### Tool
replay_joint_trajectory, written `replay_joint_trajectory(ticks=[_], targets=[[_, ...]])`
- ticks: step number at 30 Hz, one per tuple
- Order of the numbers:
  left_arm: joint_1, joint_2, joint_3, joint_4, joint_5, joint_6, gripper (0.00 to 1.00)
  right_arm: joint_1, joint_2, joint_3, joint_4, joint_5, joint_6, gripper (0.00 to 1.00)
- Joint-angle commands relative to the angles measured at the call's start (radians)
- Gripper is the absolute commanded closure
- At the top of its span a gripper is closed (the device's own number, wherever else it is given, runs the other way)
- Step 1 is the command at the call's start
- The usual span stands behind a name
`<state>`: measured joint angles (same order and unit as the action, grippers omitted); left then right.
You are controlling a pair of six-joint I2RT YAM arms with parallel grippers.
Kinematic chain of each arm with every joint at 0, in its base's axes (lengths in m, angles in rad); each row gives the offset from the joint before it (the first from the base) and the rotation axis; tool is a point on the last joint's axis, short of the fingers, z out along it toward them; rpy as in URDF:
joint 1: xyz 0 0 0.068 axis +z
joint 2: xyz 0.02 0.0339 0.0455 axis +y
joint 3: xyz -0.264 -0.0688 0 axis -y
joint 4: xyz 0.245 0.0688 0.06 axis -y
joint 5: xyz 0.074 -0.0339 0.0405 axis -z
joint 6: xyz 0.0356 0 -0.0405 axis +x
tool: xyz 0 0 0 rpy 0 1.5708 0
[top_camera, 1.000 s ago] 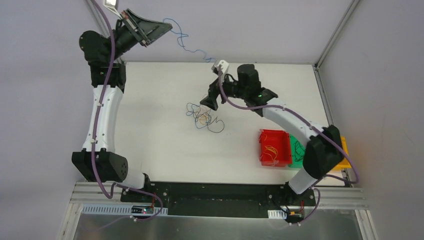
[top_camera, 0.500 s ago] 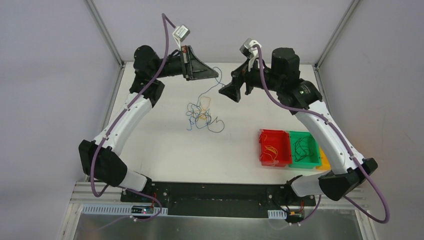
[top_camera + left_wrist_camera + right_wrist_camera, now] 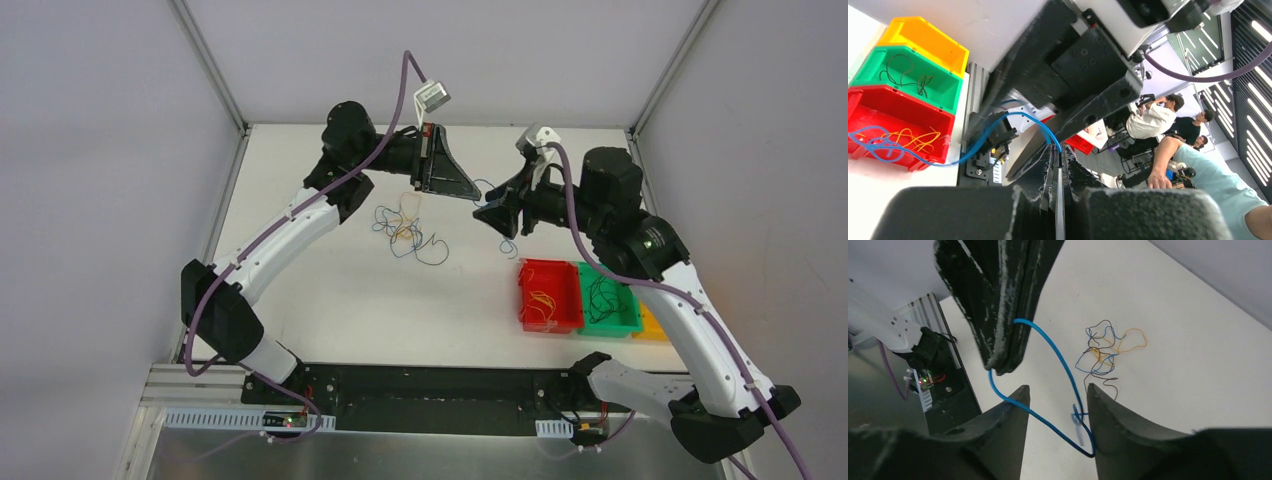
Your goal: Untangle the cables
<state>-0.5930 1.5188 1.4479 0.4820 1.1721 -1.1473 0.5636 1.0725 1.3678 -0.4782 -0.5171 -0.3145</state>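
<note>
While yellow-orange strands (image 3: 543, 300) sit in the red bin (image 3: 522, 300) and black strands (image 3: 605, 293) in the green bin (image 3: 610, 329) beside it, a knot of cables (image 3: 405, 228) in blue, black and orange waits farther out on the table (image 3: 330, 280), so I'd call this job partly done. Just past that, the right gripper (image 3: 1058, 389) is closing with a blue cable (image 3: 1066, 367) drooping between its fingers. The left gripper (image 3: 1058, 155), pressed together, pinches that cable's upper end, which looks clear of the knot.
</note>
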Motion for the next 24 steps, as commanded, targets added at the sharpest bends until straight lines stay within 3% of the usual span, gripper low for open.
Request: replay_joint_trajectory(ticks=[1, 2, 3, 6, 10, 12, 13, 14, 15, 16, 19, 24], targets=[[-0.014, 0.030, 0.075, 0.030, 0.008, 0.011, 1.00, 0.001, -0.070, -0.030, 0.088, 0.033, 0.021, 0.73], [-0.015, 0.037, 0.085, 0.029, 0.007, 0.009, 1.00, 0.002, -0.083, -0.036, 0.088, 0.034, 0.015, 0.90], [-0.014, 0.045, 0.095, 0.030, 0.007, 0.007, 1.00, 0.001, -0.090, -0.038, 0.078, 0.047, 0.012, 1.00], [-0.013, 0.060, 0.130, 0.030, 0.009, 0.008, 1.00, -0.011, -0.103, -0.030, 0.013, 0.094, -0.002, 1.00], [-0.006, 0.049, 0.162, -0.063, 0.025, 0.104, 0.73, -0.093, -0.131, -0.012, -0.073, 0.108, 0.002, 1.00], [0.004, 0.030, 0.162, -0.154, 0.023, 0.189, 0.44, -0.154, -0.139, 0.015, -0.138, 0.109, 0.001, 1.00], [0.014, 0.023, 0.161, -0.208, 0.023, 0.226, 0.35, -0.186, -0.141, 0.034, -0.184, 0.122, -0.001, 1.00], [0.026, 0.017, 0.156, -0.253, 0.021, 0.261, 0.16, -0.214, -0.136, 0.061, -0.237, 0.145, -0.005, 1.00], [0.043, 0.010, 0.149, -0.293, 0.019, 0.287, 0.06, -0.246, -0.124, 0.104, -0.304, 0.172, -0.018, 1.00], [0.062, 0.002, 0.137, -0.321, 0.015, 0.306, 0.02, -0.278, -0.094, 0.168, -0.418, 0.196, -0.038, 1.00], [0.130, -0.044, 0.086, -0.369, -0.003, 0.357, 0.01, -0.379, -0.021, 0.308, -0.639, 0.295, -0.097, 1.00], [0.201, -0.087, 0.043, -0.435, -0.012, 0.419, 0.01, -0.598, 0.073, 0.420, -0.836, 0.355, -0.185, 1.00]])
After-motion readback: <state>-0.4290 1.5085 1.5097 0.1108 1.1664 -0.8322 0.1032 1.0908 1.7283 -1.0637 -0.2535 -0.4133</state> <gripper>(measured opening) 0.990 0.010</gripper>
